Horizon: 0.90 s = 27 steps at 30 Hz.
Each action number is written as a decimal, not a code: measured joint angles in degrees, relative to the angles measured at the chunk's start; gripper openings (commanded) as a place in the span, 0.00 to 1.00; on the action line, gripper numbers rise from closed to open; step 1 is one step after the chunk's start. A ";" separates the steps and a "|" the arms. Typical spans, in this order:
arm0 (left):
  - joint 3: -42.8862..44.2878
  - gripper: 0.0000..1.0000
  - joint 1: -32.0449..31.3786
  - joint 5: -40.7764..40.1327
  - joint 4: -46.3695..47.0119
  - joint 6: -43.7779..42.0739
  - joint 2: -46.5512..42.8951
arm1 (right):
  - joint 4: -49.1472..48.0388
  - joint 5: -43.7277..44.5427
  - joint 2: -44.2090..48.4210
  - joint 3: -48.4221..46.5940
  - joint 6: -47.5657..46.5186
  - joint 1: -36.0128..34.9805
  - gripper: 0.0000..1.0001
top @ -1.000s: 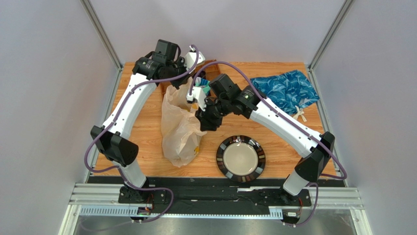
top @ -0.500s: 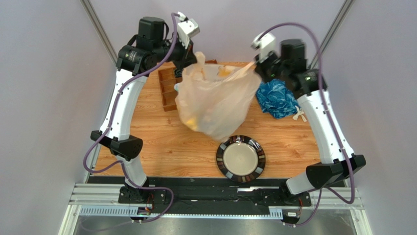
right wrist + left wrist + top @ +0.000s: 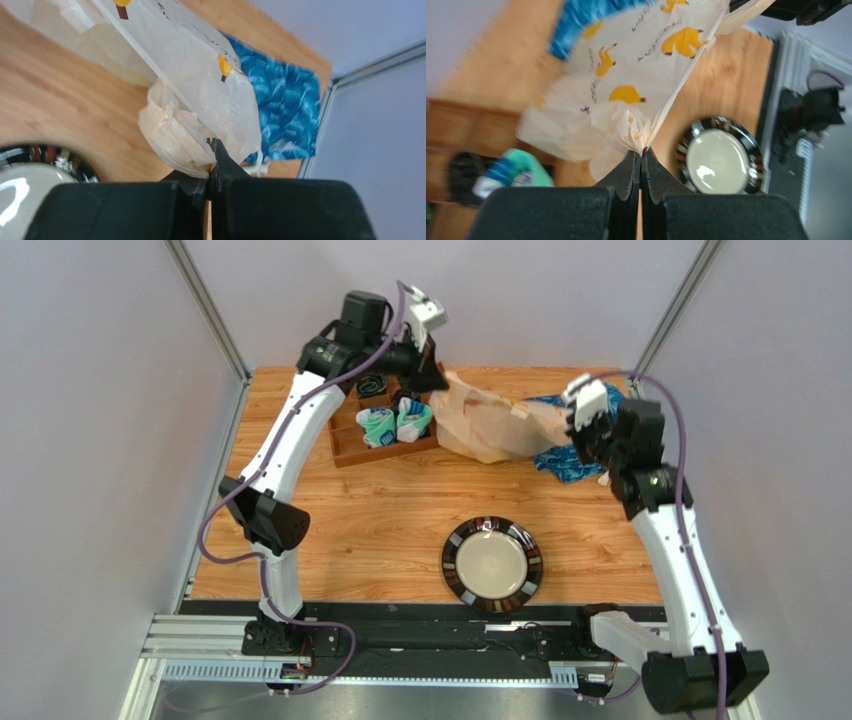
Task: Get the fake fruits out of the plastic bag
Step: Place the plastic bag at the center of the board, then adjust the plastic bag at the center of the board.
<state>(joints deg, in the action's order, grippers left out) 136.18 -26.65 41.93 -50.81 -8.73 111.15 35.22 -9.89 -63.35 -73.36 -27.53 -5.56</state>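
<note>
Translucent beige plastic bag (image 3: pixel 495 425) drops low
Left pincer (image 3: pixel 641 152) and right pincer (image 3: pixel 211 145) each clamp an edge; no fruits on the wooden surface (image 3: pixel 380 520).

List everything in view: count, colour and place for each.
plastic bag: one, translucent beige with yellow-orange print, far side of the table, stretched between both hands
blue patterned bag: one, blue, far right, partly under the plastic bag
wooden tray: one, brown, far left of centre
rolled socks: two, teal and white, in the wooden tray
plate: one, dark rim, cream centre, near edge, right of centre
table: one, light wood
left hand: one, black, shut on the plastic bag
right hand: one, black, shut on the plastic bag
</note>
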 measured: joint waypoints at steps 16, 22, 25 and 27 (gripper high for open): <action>-20.06 0.00 -3.19 4.70 1.60 14.27 1.55 | 21.38 -9.77 2.27 -16.85 -2.16 -0.52 0.78; -20.41 0.00 -3.15 6.82 6.16 23.04 0.85 | 18.38 -15.19 -1.79 -18.32 0.96 -11.30 0.34; -20.41 0.00 -2.99 8.22 7.52 26.40 0.85 | 17.59 -15.45 -5.68 -13.42 0.37 -15.91 0.25; -20.65 0.00 -2.75 9.16 8.72 28.13 0.83 | 17.16 -15.06 -9.16 -10.12 0.04 -17.49 0.20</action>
<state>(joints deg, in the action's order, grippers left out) 115.52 -29.41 51.09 -42.09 19.40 111.98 52.38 -24.95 -72.51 -83.48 -27.49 -23.05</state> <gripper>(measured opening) 0.008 0.259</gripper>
